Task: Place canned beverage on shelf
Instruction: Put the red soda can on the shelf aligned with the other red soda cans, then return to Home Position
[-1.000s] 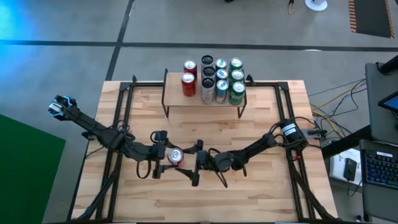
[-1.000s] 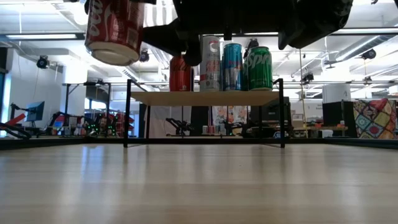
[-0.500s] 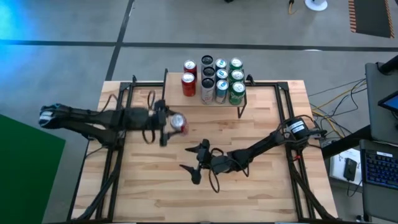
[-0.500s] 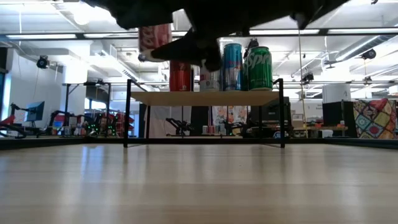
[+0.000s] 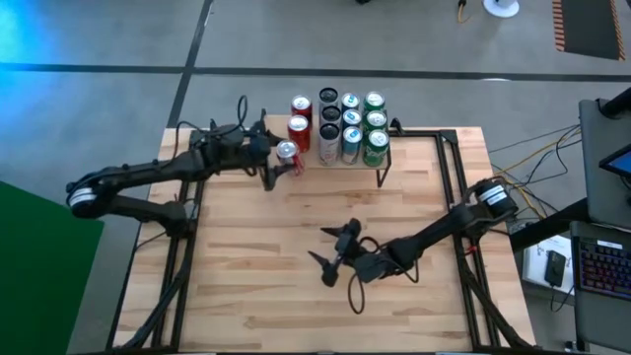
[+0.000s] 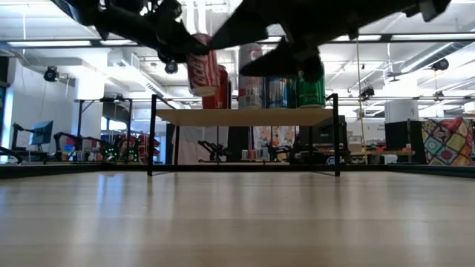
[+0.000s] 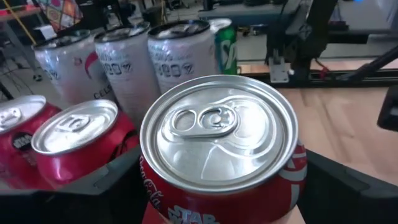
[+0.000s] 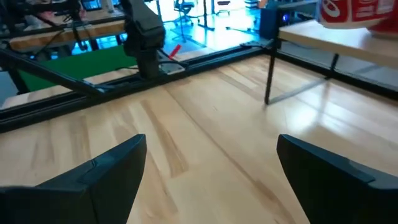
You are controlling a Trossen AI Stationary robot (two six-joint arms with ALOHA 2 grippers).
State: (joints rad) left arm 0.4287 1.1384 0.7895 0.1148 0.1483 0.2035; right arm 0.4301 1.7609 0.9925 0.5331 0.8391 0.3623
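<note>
A red cola can (image 5: 287,153) is in my left gripper (image 5: 280,161), which is shut on it by the left front of the shelf (image 5: 370,158), a light-wood board on thin black legs at the table's far side. The low view shows the can (image 6: 202,67) tilted above the board (image 6: 245,116). Two red cans (image 5: 299,128) and several silver and green cans (image 5: 351,126) stand on the shelf. My right gripper (image 5: 330,258) is open and empty over the middle of the table. My left gripper pinches the can's side wall (image 7: 155,186) between its two fingers (image 7: 112,180), just below the top rim. The fingers reach level from the table's left side. The can is lifted clear, top up and slightly tilted, above the shelf board.
Next to the held can, two red cans (image 7: 78,134) and a row of silver cans (image 7: 177,53) fill the shelf's middle and green cans its right. Bare board (image 5: 271,133) shows at the shelf's left end. Black frame rails (image 5: 187,227) run along both table sides.
My left gripper has carried the red can from the middle of the table up and toward the far edge, to the shelf's left front. My right gripper has stayed open and drifted a little toward the table's right edge.
</note>
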